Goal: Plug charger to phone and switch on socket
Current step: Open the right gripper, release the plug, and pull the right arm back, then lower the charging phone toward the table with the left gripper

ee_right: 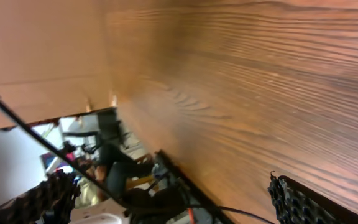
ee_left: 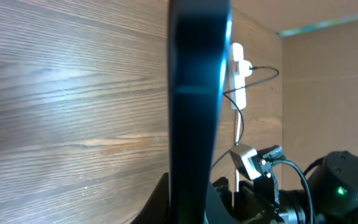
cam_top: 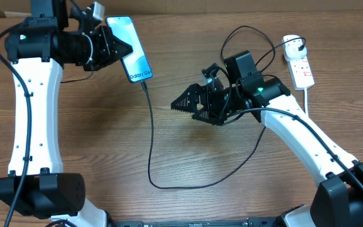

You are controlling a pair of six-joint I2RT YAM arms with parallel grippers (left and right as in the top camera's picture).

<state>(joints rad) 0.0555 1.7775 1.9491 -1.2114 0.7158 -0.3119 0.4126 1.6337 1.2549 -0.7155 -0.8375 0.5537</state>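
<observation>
At far left, the left pincer (cam_top: 122,48) clamps the phone (cam_top: 133,53), hiding its edge; the right pincer (cam_top: 186,107) gapes empty.

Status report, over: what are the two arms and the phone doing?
Left jaws shut on phone. Right jaws open, empty. Charger reaches phone's bottom edge. Plug sits in socket.

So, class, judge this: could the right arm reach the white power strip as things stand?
Probably yes. The right gripper is open and empty, and the power strip lies uncovered beside that arm; only the charger cable loops nearby.
</observation>
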